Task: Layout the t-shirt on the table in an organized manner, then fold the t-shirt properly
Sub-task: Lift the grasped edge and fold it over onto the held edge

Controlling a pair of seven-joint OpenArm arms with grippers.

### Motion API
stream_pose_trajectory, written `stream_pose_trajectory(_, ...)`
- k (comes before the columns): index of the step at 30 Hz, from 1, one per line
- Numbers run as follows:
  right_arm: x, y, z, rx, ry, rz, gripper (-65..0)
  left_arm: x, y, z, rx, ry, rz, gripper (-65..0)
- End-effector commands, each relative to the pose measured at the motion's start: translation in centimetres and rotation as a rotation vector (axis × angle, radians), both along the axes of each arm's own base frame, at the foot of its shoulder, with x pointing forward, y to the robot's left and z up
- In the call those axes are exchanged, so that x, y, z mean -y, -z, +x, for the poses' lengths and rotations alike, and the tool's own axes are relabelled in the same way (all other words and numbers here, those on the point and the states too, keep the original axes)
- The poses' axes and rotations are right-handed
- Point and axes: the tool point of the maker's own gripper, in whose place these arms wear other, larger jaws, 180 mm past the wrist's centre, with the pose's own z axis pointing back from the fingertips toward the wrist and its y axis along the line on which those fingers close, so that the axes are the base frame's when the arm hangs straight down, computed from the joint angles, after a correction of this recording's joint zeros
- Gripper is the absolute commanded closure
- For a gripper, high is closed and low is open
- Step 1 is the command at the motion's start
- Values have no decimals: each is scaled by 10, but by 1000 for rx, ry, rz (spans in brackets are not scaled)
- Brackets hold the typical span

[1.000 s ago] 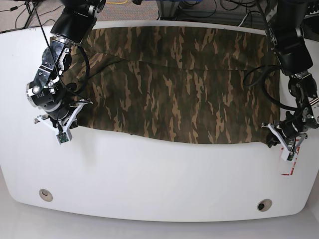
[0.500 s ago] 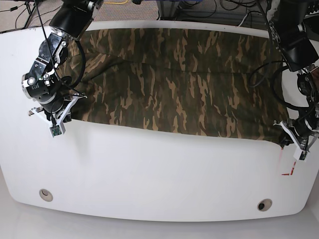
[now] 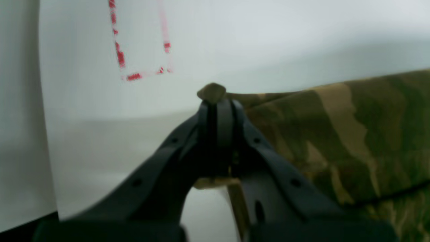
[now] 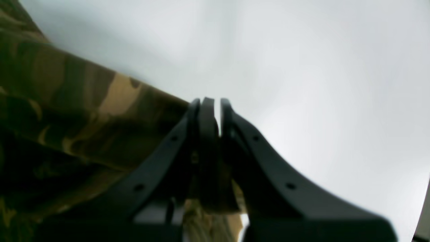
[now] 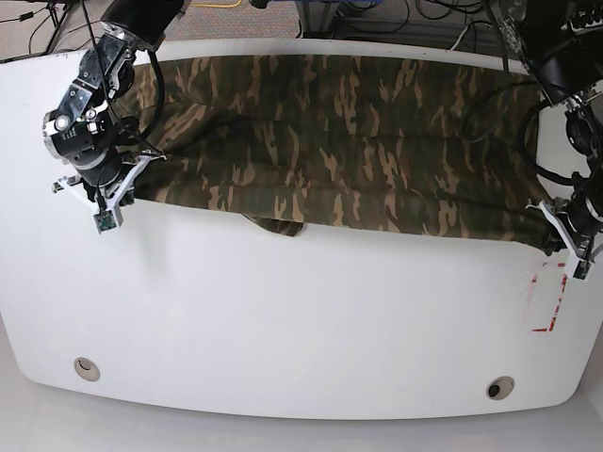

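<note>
The camouflage t-shirt lies stretched in a wide band across the far half of the white table. At its near-left corner my right gripper is shut on the hem; the right wrist view shows the closed right gripper with t-shirt cloth pinched in it. At the near-right corner my left gripper is shut on the hem. In the left wrist view a tab of t-shirt cloth pokes past the closed left gripper. A small fold droops from the near hem at the middle-left.
A red-outlined rectangle mark lies just in front of the left gripper, also in the left wrist view as the red mark. Two round grommets sit near the table's front edge. Cables run behind the far edge.
Both grippers have moved toward the far side of the table, pulling the shirt's near hem back with them. The shirt now forms a narrower band, and a small fold has appeared on the hem.
</note>
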Motion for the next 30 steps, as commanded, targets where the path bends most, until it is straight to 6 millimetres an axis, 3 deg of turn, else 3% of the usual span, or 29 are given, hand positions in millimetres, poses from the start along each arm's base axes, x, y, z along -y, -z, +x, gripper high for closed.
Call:
stream_pose_trajectory(1, 16, -8, -4, -4, 34, -59, 0, -19, -14, -8, 7, -41, 72, 0)
stream_pose_trajectory(13, 8, 20, -35, -100, 39, -33, 0, -21, 23, -65, -148, -39, 126, 0)
stream_pose_trajectory(23, -1, 34, -50, -142, 42, -5, -8, -20, 48, -97, -243, -31, 126, 0)
stream_pose_trajectory(26, -1, 35, -52, -148, 44, -10, -92, -19, 53, -103, -264, -28, 126, 0)
stream_pose_trajectory(30, 0, 38, -56, -160, 45, -11, -304, -19, 55, -104, -273, -27, 126, -129)
